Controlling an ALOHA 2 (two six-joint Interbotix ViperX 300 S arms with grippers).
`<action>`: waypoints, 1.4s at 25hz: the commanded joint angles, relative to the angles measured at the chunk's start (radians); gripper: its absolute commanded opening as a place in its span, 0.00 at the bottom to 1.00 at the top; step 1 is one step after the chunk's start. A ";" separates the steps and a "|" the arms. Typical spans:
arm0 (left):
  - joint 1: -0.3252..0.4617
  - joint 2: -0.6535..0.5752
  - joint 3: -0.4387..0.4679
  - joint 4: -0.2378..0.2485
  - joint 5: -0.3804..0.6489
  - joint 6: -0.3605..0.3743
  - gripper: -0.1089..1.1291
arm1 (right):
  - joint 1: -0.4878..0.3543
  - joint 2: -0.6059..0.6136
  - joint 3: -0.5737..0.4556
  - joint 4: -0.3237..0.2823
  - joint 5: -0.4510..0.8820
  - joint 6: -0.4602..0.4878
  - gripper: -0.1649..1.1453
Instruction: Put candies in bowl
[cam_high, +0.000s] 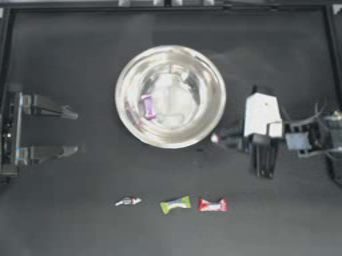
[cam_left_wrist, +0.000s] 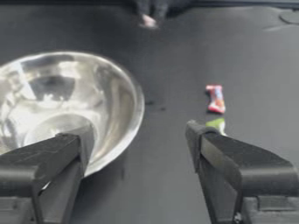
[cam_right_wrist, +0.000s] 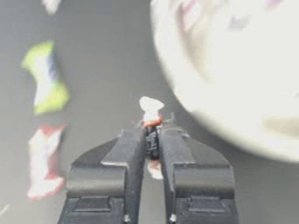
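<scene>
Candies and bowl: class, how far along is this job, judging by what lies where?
Done: the purple candy lies inside the bowl. In hand: the right pincer, beside the bowl's rim, is shut on a white-and-dark candy. Left: three on the table, another white-and-dark candy, the lime green candy and the red candy. The left pincer waits open at the left.

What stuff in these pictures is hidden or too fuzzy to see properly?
- Left wrist view: the lime green twist-wrapped candy is mostly hidden behind the left tool.
- Right wrist view: the small white-and-dark candy with red is pinched in the right tool, its middle covered; the large shiny silver metal bowl is blurred and cut off.
- Top view: the purple candy in the bowl is too small to read.
</scene>
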 joint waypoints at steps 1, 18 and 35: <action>0.000 0.035 -0.018 -0.002 -0.006 0.003 0.86 | -0.081 0.000 -0.038 -0.069 -0.071 0.000 0.49; 0.000 0.060 -0.011 0.000 -0.020 0.005 0.86 | -0.333 0.295 -0.196 -0.238 -0.330 0.002 0.50; 0.008 0.058 -0.006 0.000 -0.011 0.005 0.86 | -0.339 0.334 -0.215 -0.235 -0.405 0.008 0.88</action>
